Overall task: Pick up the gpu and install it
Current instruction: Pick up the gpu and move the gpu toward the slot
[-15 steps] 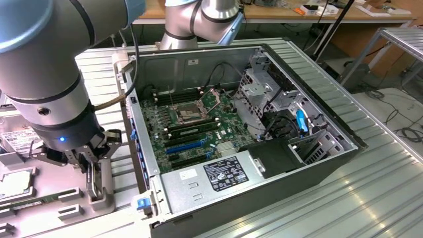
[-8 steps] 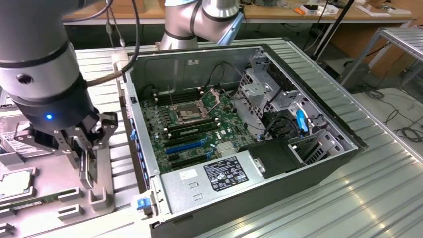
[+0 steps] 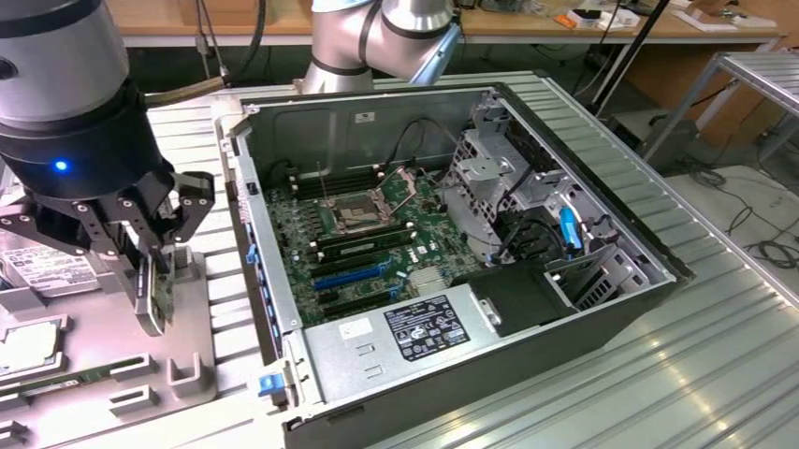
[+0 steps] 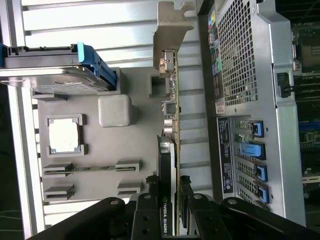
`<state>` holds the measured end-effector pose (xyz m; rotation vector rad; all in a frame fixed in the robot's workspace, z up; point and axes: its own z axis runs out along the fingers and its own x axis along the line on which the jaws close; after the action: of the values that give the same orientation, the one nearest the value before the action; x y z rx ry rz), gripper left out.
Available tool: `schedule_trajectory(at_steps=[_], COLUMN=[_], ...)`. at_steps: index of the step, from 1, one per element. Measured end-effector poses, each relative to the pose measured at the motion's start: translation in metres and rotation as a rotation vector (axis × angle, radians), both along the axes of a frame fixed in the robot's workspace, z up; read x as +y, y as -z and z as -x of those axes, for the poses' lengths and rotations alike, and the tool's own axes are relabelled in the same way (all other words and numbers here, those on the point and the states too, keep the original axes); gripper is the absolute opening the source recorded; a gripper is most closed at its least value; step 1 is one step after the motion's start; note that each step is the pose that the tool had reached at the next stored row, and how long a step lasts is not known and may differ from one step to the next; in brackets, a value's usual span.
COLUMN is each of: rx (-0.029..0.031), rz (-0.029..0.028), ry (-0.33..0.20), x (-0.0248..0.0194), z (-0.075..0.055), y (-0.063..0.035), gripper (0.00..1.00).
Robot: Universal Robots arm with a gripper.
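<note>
Gripper (image 3: 148, 253) low over the grey parts tray (image 3: 187, 313), at the exterior view's left, just beside the open computer case (image 3: 649, 253)

Graphics card (image 3: 150, 304) stands on edge in the tray, upright, between the fingers. Cannot tell whether its lower edge has left the tray slot

From the wrist view: the gripper (image 4: 167, 183) straddles the graphics card (image 4: 174, 115) edge-on. One finger sits against the black cooler block, the other against the bare green board side. Jaws partly closed, pinching the card across its two faces. The silver end bracket (image 4: 172, 25) is at the far end of the card from the fingers

Also on the tray (image 4: 130, 150):
- hard drive (image 4: 60, 82) in a blue-handled carrier, near one end
- square processor chip (image 4: 64, 136) in its own pocket
- memory stick (image 4: 90, 168) standing on edge in a narrow slot, apart from the card

Case lies on its side on the ribbed metal table (image 3: 712, 365), panel off. Motherboard (image 3: 374, 220) exposed inside, with blue and black expansion slots along the side nearest the tray. Power supply (image 3: 399, 332) with its white-and-black label at the near end
</note>
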<state>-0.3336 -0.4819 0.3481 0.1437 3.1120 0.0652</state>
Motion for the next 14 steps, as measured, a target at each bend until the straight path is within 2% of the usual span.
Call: schedule_trajectory(at_steps=[5, 9, 14], rx=[-0.0001, 0.0003, 0.0005], rz=[-0.0031, -0.0026, -0.0028], ry=[0.0, -0.031, -0.031], x=[0.0, 0.0, 0.0], z=[0.0, 0.0001, 0.0], y=[-0.0034, -0.0037, -0.0039], gripper=[0.27, 0.27, 0.27])
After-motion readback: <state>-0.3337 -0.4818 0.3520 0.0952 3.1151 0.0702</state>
